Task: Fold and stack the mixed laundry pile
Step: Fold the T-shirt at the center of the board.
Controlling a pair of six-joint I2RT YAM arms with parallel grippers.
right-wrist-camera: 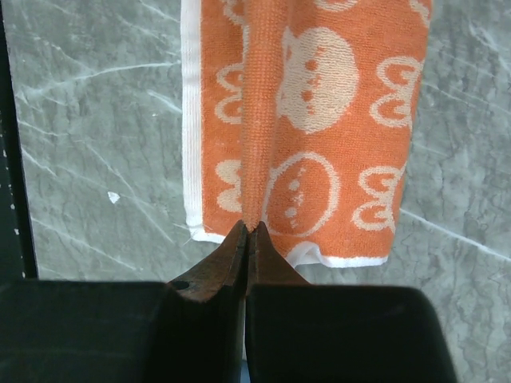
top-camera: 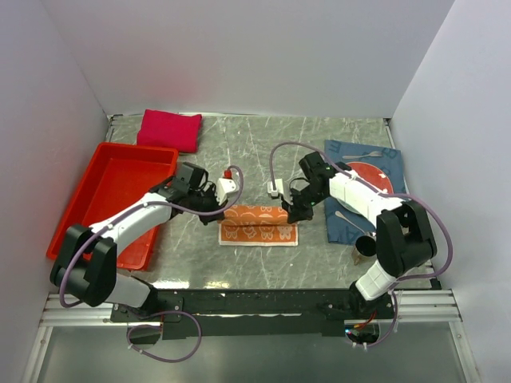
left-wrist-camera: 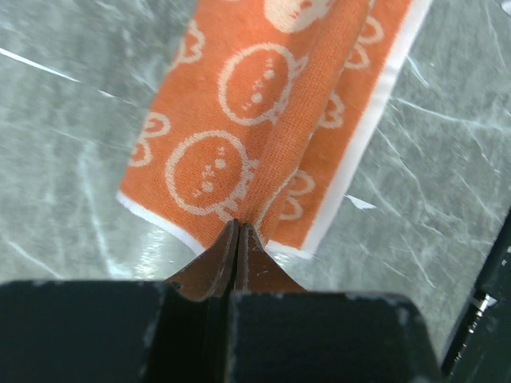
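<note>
Grey table (top-camera: 319, 144) — cloth (top-camera: 258, 233) in middle. Left gripper (left-wrist-camera: 238, 231), right gripper (right-wrist-camera: 246, 231) pinched tight on its raised fold, one each end. Best move both together, same speed, so edges match.

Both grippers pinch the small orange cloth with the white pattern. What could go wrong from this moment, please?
1. The left gripper and right gripper hold only a thin ridge of the orange-and-white patterned terry cloth at their very tips; it may slip out mid-fold.
2. If the arms move unevenly, the fold could land skewed.
3. The right arm's elbow stands near the small dark cup; a wide swing might knock it.
</note>
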